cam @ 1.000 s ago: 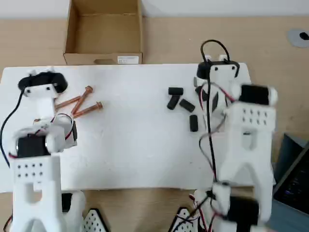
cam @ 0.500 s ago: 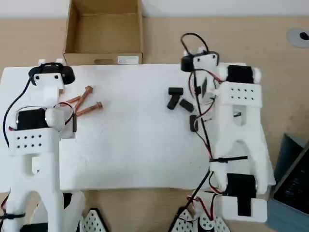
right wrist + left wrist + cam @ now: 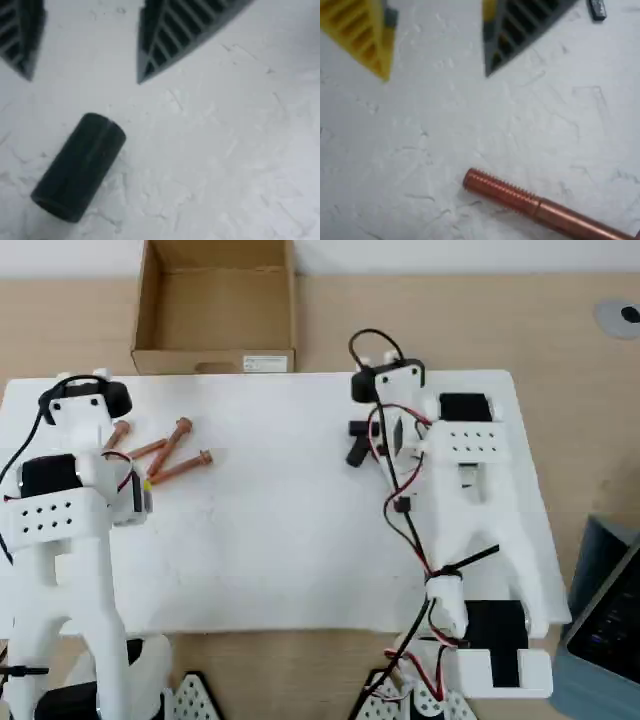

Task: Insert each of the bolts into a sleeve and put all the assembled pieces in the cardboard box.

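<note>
Four copper bolts [image 3: 167,446] lie fanned out on the left of the white mat [image 3: 250,540]. My left gripper [image 3: 138,494] hangs just in front of them, open. In the left wrist view its yellow and black fingers [image 3: 367,35] stand apart above the mat, and one bolt's threaded end [image 3: 505,192] lies just past my left gripper [image 3: 435,74]. Black sleeves [image 3: 362,428] lie right of centre, partly under the right arm. My right gripper [image 3: 392,445] is open, with a black sleeve [image 3: 77,167] on its side just beyond my right gripper [image 3: 85,77]. The cardboard box [image 3: 215,305] stands open behind the mat.
Another black sleeve [image 3: 355,452] lies beside the right arm's cables [image 3: 400,500]. A grey object [image 3: 605,600] sits at the table's right edge. The mat's middle and front are bare.
The right arm has swung left over the sleeves and now covers two of them. The left arm has shifted slightly left and stretched out by the bolts.
</note>
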